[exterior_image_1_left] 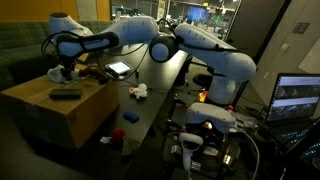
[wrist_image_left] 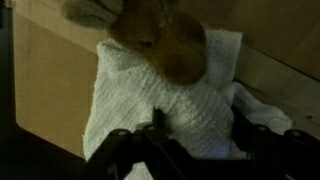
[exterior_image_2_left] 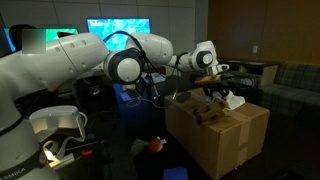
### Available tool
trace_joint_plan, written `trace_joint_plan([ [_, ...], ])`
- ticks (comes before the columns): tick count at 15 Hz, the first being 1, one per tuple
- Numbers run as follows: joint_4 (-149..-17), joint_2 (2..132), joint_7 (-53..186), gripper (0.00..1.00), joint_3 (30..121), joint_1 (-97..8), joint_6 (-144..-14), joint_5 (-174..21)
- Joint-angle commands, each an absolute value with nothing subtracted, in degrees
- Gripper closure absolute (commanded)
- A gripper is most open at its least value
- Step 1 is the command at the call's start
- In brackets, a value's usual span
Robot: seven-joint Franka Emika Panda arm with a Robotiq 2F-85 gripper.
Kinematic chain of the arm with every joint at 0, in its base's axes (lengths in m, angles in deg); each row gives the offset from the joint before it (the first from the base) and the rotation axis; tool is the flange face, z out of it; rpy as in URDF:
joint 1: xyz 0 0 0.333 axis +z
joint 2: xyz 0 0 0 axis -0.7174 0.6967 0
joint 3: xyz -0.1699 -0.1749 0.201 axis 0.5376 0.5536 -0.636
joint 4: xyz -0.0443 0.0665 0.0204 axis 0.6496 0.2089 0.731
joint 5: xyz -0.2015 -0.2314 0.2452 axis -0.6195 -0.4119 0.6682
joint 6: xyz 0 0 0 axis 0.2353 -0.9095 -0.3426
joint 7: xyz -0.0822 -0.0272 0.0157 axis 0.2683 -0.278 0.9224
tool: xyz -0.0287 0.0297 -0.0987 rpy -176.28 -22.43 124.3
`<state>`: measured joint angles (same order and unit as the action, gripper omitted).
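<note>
Towel (wrist_image_left: 150, 95) lies just at 12 o'clock of the gripper (wrist_image_left: 185, 138), whose jaws stand apart, straddling it.

Towel (wrist_image_left: 160, 100): white cloth with a looped terry weave, rough and matt.
Toy (wrist_image_left: 160, 40) at the towel's far edge: brown plush with a fuzzy nap.
Box (wrist_image_left: 45, 85) carrying both: brown cardboard, matt and smooth.
Arm shells (exterior_image_1_left: 205, 45): white plastic, glossy.
Tool (wrist_image_left: 185, 150): black, matt finish.
</note>
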<state>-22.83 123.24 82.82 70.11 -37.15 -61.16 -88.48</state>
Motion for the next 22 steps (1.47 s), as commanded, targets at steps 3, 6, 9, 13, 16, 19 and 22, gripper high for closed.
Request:
trace_joint_plan([
  [3,-18.79,124.87,85.78,0.8,68.93,-37.29,-60.24,-87.5],
  [6,-18.74,124.53,86.08,0.93,68.97,-37.0,-59.94,-87.56],
  [9,-18.42,123.61,85.67,0.91,69.17,-36.12,-60.16,-87.91],
  [13,-17.79,122.28,84.94,0.9,69.23,-34.25,-60.14,-88.12],
  [16,-17.79,120.37,84.36,0.9,69.38,-32.59,-58.68,-88.17],
  [19,-13.74,120.01,84.83,0.9,70.92,-30.86,-53.23,-85.97],
  [22,-16.97,115.65,84.46,0.9,70.97,-30.49,-50.07,-85.15],
])
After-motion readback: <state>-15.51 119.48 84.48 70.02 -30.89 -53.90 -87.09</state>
